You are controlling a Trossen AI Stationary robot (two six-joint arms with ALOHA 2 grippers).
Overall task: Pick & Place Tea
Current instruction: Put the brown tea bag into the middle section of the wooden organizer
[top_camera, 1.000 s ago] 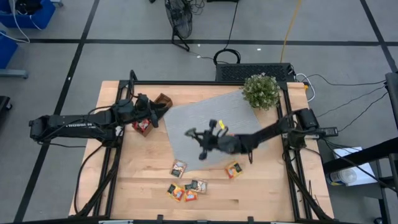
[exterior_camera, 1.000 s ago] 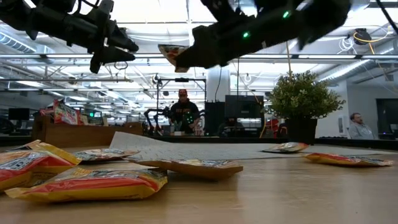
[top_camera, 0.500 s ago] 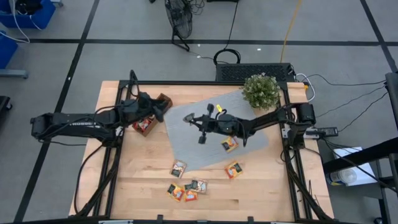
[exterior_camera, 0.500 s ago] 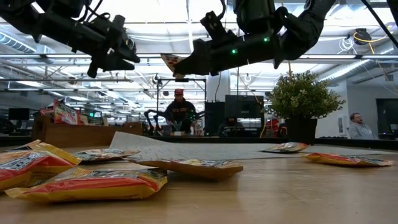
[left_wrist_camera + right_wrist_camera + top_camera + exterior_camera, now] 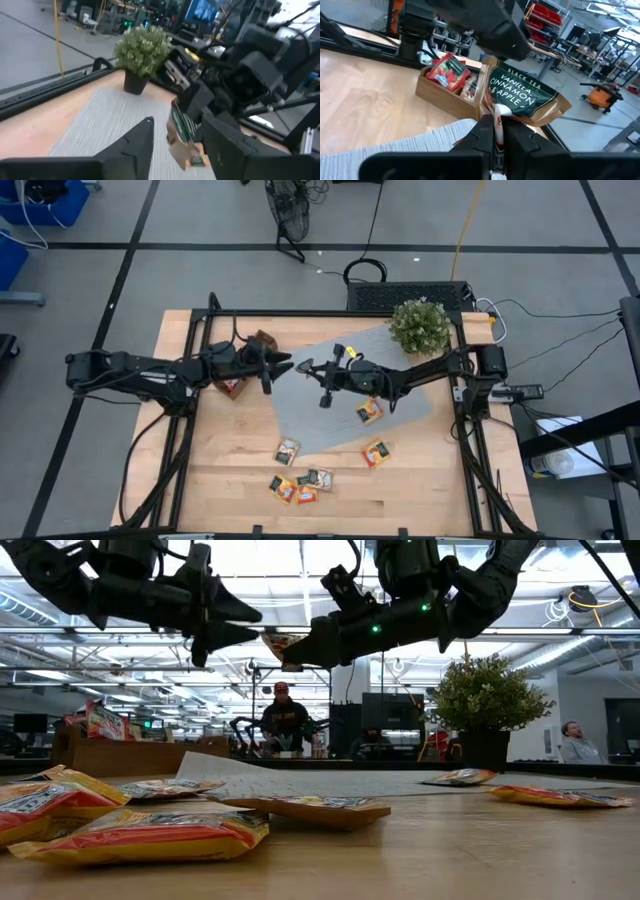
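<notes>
R gripper (image 5: 494, 127) jaws clamp tea sachet (image 5: 525, 97) midair; L gripper (image 5: 283, 365) jaws wide, just short of sachet.

Grey floor (image 5: 150, 270) crossed by dark lines surrounds the wooden table (image 5: 430, 480), with a fan (image 5: 288, 215) standing beyond it, bright ceiling lights (image 5: 300, 560) overhead, and a person (image 5: 285, 720) at distant desks.

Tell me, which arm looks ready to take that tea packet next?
The left. Its gripper is open and faces the green tea sachet that the right gripper pinches in mid-air above the grey mat, jaws just short of it.
</notes>
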